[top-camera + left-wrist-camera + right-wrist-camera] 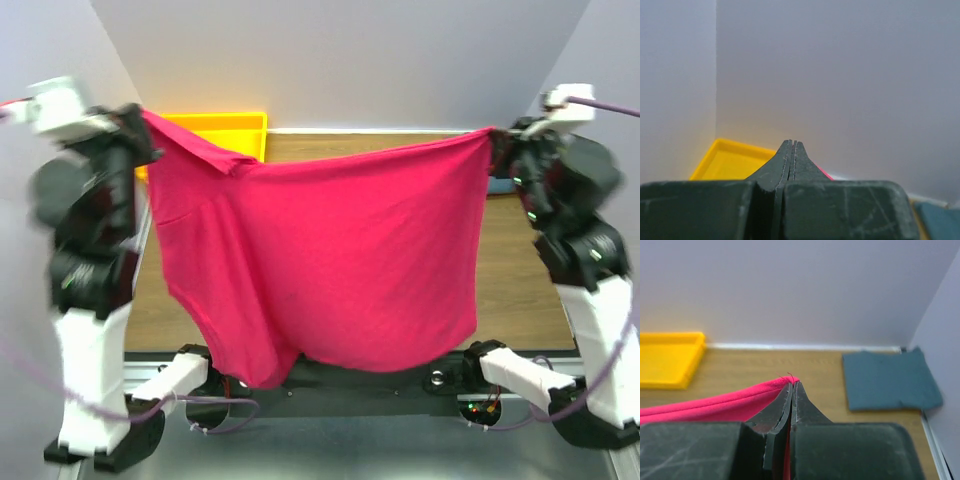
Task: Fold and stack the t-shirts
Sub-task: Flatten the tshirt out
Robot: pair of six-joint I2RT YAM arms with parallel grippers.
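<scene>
Containers first: you have one, a yellow plastic tray (667, 357), at the far left of the wooden surface (765, 362) against the back wall. What shows of its floor is plain yellow. In the overhead view hanging cloth covers its near part, so you cannot tell all it holds.

The bright crimson-pink cloth shirt (330, 260) is off the surface, stretched between your two arms and sagging in the middle down towards the arm bases. Your left gripper (140, 128) has one top corner and your right gripper (497, 143) the other. Both sets of jaws are clenched on the cloth.

The right wrist view shows that grip plainly, with the pink hem pinched between the closed jaws. It alone shows the whole dusty teal-blue folded cloth shirt (887, 380), a rectangle lying flat at the far right of the surface, near the side wall and well apart from the tray. The overhead view hides that shirt behind the pink one and the right arm. From the left wrist you get pressed-together jaws, only a sliver of pink beside them, the tray beyond and a teal corner at the lower right edge.

Pale grey walls (840, 75) close in the surface on three sides, with a white strip along the foot of the back one.
</scene>
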